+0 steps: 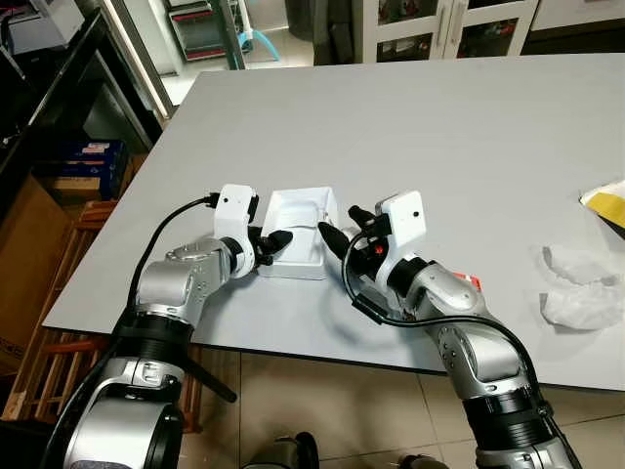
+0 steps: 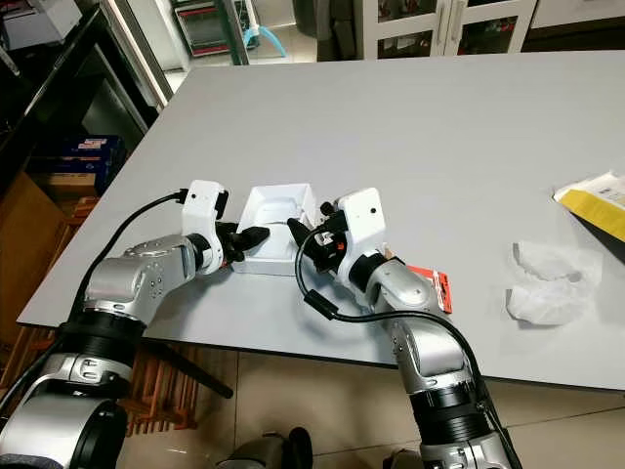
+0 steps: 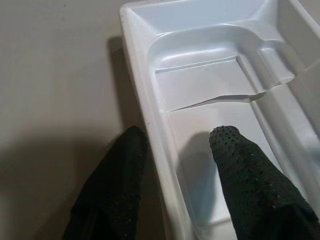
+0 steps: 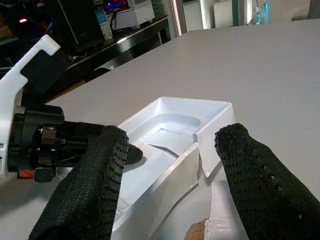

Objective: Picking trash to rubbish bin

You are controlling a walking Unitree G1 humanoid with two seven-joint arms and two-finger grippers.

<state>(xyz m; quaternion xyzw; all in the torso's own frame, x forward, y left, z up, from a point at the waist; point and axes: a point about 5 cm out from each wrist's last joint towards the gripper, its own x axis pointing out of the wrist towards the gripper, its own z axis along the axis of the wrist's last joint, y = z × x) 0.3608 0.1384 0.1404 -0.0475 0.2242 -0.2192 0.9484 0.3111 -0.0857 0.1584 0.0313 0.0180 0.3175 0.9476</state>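
Grey table (image 1: 410, 137) w/ cabinets and shelving lying beyond its far edge.

- L gripper (image 1: 272, 243): sitting at white plastic tray's (image 1: 298, 233) 9 o'clock side, fingers (image 3: 250, 180) parted and straddling tray wall, one inside, one outside.
- R gripper (image 1: 340, 232): sitting at tray's 3 o'clock side, fingers spread, just beside its torn wall.
- Tray: lying near table's front edge, between both grippers.
- Red-and-black item (image 2: 430, 288): showing beside R forearm, partly hidden.
- Crumpled white wrappers (image 1: 580, 285): lying well apart at 3 o'clock.
- Yellow packet (image 1: 607, 202): sitting at table's R edge.
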